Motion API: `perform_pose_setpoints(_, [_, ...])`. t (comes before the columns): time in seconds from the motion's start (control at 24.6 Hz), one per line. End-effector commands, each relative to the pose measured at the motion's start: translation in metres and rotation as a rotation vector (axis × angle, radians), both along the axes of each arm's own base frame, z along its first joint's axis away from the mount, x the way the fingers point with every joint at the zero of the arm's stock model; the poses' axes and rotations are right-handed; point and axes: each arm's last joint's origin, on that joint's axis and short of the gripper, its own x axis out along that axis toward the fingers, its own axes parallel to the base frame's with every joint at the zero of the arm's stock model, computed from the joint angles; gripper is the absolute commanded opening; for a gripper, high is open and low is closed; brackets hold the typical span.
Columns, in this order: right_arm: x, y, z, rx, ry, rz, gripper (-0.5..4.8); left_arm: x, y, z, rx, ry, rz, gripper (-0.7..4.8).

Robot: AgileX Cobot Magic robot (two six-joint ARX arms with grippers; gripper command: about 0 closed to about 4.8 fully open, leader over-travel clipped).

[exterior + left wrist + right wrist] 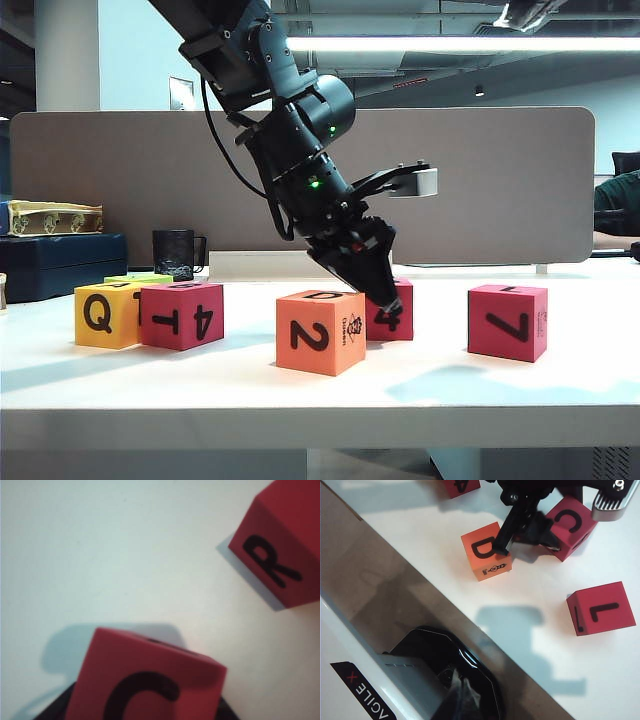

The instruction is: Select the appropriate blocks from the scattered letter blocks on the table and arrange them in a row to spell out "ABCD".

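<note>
Left gripper (530, 527) astride C-topped pink-red foam cube (570, 526), grip uncertain; three pink-red cubes counted, orange one (321, 331) at nine o'clock. Right gripper closed.

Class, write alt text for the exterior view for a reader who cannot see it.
The left gripper reaches down onto a pink-red cube behind the orange cube marked 2. On the white table also sit a yellow Q cube, a pink-red T/4 cube and a pink-red 7 cube.
</note>
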Motion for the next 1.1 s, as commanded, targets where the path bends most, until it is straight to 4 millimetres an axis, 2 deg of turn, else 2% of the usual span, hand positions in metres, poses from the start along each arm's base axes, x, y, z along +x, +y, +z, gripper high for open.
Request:
perform_pose_setpoints(0.04, [0.0, 0.0, 0.003, 0.014, -0.02, -0.001, -0.02, 0.001, -0.001, 0.004, -0.005, 0.006, 0.051, 2.72])
perform_pose_setpoints(0.16, [0.0, 0.0, 0.003, 0.014, -0.02, 0.0, -0.02, 0.004, -0.001, 0.01, 0.018, -0.016, 0.113, 2.71])
perform_pose_setpoints(0.33, [0.0, 0.0, 0.003, 0.015, -0.02, 0.0, -0.02, 0.008, -0.002, 0.035, 0.041, -0.018, 0.243, 2.72])
perform_pose_setpoints(0.45, [0.0, 0.0, 0.003, 0.016, -0.018, 0.002, -0.02, 0.005, 0.005, 0.059, 0.01, 0.037, 0.451, 2.72])
perform_pose_setpoints(0.57, [0.0, 0.0, 0.003, 0.016, -0.019, 0.002, -0.02, -0.001, 0.012, 0.074, -0.053, 0.106, 0.584, 2.67])
perform_pose_setpoints(0.69, [0.0, 0.0, 0.003, 0.016, -0.018, 0.002, -0.02, -0.004, 0.015, 0.081, -0.056, 0.112, 0.628, 2.32])
perform_pose_setpoints(0.85, [0.0, 0.0, 0.003, 0.017, -0.019, 0.002, -0.02, -0.006, 0.019, 0.085, -0.031, 0.096, 0.667, 2.33])
perform_pose_setpoints(1.1, [0.0, 0.001, 0.003, 0.019, -0.021, 0.002, -0.02, -0.01, 0.046, 0.095, 0.028, 0.17, 0.749, 2.33])
